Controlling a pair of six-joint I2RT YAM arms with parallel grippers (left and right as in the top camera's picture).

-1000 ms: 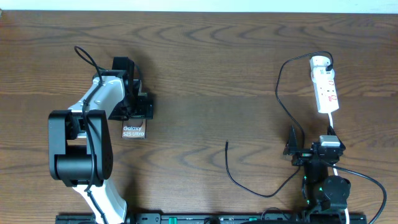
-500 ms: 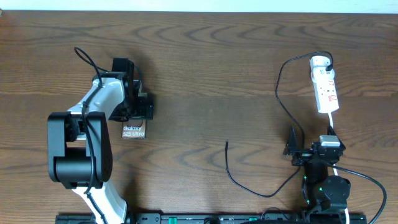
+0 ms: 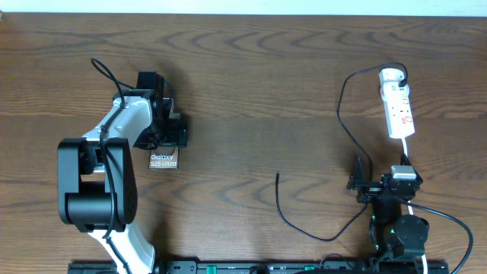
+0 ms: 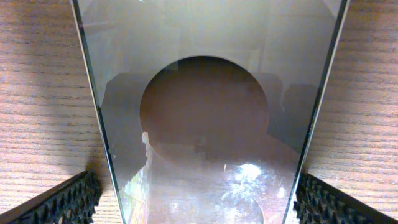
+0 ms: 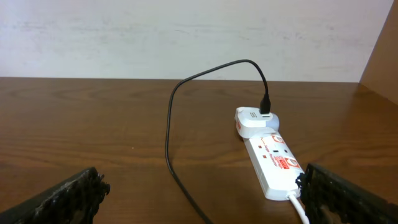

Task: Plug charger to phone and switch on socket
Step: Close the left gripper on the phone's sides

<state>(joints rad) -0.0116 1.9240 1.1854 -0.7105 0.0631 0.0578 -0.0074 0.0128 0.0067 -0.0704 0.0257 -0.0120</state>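
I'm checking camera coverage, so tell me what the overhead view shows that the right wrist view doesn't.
Only the overhead view shows the phone, the left arm reaching over it, and the free tip of the charger lying on the wood. Only the right wrist view shows more than a strip of the pale wall behind the table. Both show the socket with the charger's black cable arcing away from its plugged end.
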